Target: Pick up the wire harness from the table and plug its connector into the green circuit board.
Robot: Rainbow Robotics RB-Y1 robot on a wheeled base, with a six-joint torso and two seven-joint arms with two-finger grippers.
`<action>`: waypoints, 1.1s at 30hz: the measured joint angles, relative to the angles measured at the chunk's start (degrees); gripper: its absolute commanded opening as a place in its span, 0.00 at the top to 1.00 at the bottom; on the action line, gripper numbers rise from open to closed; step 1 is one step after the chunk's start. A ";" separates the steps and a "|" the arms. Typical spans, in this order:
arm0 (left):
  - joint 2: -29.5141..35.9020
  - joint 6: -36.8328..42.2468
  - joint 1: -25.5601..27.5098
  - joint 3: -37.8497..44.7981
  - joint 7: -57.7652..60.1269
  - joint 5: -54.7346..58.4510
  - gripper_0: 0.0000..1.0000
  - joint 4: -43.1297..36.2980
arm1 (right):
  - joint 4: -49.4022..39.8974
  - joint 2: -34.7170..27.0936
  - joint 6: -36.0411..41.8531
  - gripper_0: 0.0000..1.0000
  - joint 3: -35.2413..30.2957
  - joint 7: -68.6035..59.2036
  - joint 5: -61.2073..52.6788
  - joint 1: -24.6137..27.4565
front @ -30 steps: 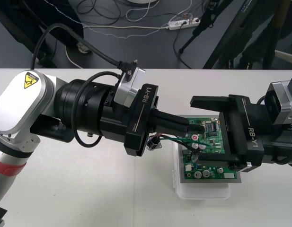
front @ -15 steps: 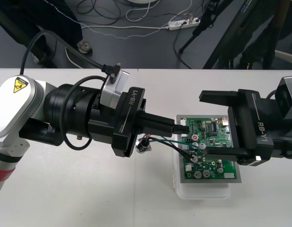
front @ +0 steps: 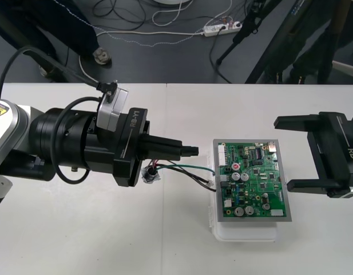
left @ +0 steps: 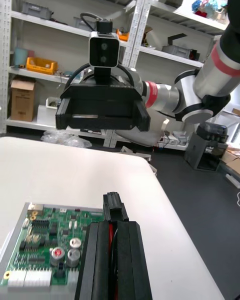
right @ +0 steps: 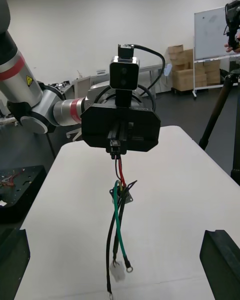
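**Operator:** My left claw point(front: 185, 150) is pressed together. It reaches from the left across the table point(front: 182, 246), with its tips pointed at the green circuit board point(front: 250, 177). It is pinching the wire harness point(front: 173, 166) by its small black plug point(front: 192, 150), which pokes out past the claw's end.

**Listener:** Is the plug in the board?

**Operator:** No. I see bare table between the plug and the board's left edge, so the plug is near the board but apart from it. In my left wrist view a sliver of red shows between the two black fingers point(left: 100, 260), just behind the plug.

**Listener:** Where does the rest of the harness go?

**Operator:** Red wires point(right: 120, 169) drop from the claw to the round metal socket point(front: 149, 175), which sits under the claw's body. It hangs clear of the table. From there a green wire point(front: 190, 167) and a black wire point(front: 193, 179) run to the right. Their loose ends reach the left edge of the board's white base point(front: 245, 234).

**Listener:** And the other arm?

**Operator:** My right claw point(front: 282, 153) is spread wide, its fingers far apart. It sits just beside the board's right edge, facing the left claw.
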 measured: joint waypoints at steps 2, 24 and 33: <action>0.34 -0.04 0.52 0.08 -0.89 0.01 1.00 0.79 | 1.00 -0.01 -1.29 0.00 -0.42 0.00 0.00 0.00; -3.14 -8.53 0.97 0.29 -19.02 -0.21 1.00 23.16 | 3.13 -0.03 -12.53 0.00 -7.72 -8.30 15.20 -0.02; -5.63 -11.02 -0.31 -0.66 -25.44 -0.30 1.00 31.48 | 0.04 -0.03 -12.57 0.00 -9.04 -13.59 28.76 -0.01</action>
